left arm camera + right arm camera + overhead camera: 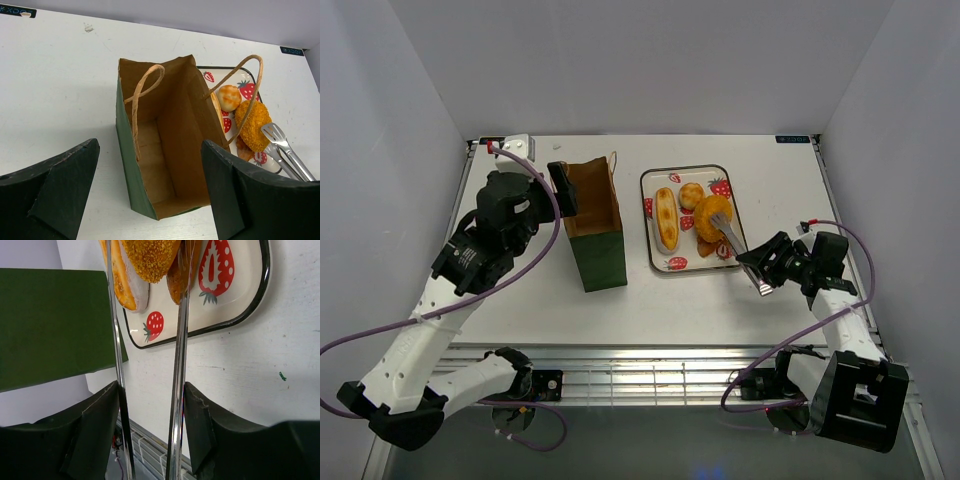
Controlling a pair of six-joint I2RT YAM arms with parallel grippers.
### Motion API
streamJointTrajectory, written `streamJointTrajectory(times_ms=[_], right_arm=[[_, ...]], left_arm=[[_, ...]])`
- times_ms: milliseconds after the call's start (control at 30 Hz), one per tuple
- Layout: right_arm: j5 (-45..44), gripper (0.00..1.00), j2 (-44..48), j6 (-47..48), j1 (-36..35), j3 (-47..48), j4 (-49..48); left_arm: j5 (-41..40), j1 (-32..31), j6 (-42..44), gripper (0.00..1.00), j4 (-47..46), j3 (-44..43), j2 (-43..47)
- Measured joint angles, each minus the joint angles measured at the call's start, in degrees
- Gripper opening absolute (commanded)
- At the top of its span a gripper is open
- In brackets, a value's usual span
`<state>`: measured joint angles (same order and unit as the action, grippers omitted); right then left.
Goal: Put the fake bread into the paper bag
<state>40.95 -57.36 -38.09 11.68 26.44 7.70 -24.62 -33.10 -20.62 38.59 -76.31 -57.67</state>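
The dark green paper bag (595, 235) stands upright and open, with nothing visible inside in the left wrist view (165, 150). My left gripper (555, 190) hovers open by its left side. On the strawberry tray (643, 182) lie a long roll (666, 220), a small round bun (691, 194), a large orange bun (710, 215) and a dark-brown piece (708, 247). My right gripper (765, 268) is half open on metal tongs (735, 245). The tong arms (179, 340) straddle the large bun (147, 255), which still rests over the tray.
The tray's rim (240, 320) lies just right of the bag's green wall (50, 325). White walls enclose the table on three sides. The small white box (517, 146) at the far left corner is part of my left arm. A metal rail runs along the near edge.
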Motion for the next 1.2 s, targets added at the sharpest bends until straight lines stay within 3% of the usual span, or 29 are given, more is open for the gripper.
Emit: streamJointTrajectory(times_ms=[400, 600, 733, 1200], right_arm=[[0.17, 0.53, -2.73, 0.52, 0.0, -0.11, -5.77], [0.22, 0.42, -2.75, -1.57, 0.2, -0.11, -8.76], [0.44, 0.26, -3.48, -2.38, 0.2, -0.13, -9.77], [1.27, 0.08, -3.39, -2.91, 0.2, -0.44, -9.99]], left_arm=[[0.02, 0.0, -0.04, 0.92, -0.04, 0.57, 0.31], [0.09, 0.0, -0.46, 0.93, 0.04, 1.9, 0.37], [0.17, 0.0, -0.66, 0.92, -0.02, 1.95, 0.42], [0.11, 0.0, -0.96, 0.93, 0.0, 1.95, 0.48]])
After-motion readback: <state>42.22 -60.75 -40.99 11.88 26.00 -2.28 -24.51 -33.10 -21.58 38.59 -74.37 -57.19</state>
